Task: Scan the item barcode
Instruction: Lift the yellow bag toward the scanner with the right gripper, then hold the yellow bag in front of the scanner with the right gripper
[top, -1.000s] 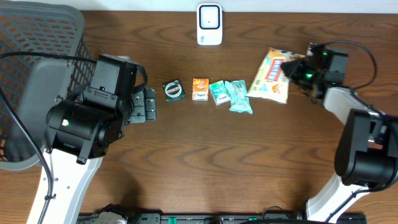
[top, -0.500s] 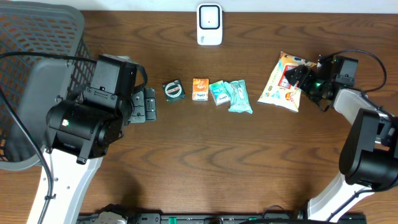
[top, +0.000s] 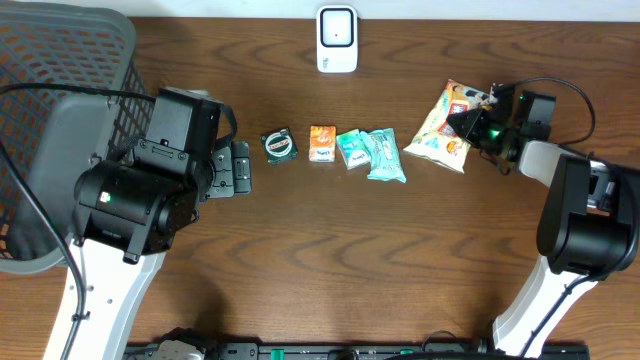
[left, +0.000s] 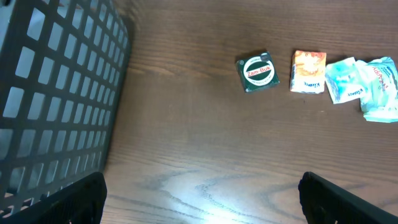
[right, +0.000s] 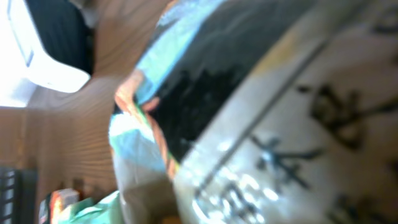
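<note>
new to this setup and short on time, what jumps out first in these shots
The right pincer is shut on a crinkly yellow-and-white plastic snack bag at the far right of the overhead view. A big grey mesh basket fills the left edge, and a row of small packets lies in the middle, below a white box-shaped scanner.

— What do the arms look like?
— The left arm (top: 140, 200) has bulky, rounded black housings on a white lower link, with a black cable (top: 80, 92) trailing off it. The left gripper (left: 208, 199) has matte black fingers (left: 68, 198).
— And the other?
— The right arm (top: 585, 240) has black joints, white links, a thin black cable loop (top: 560, 81) and a green wrist light (top: 490, 128).
</note>
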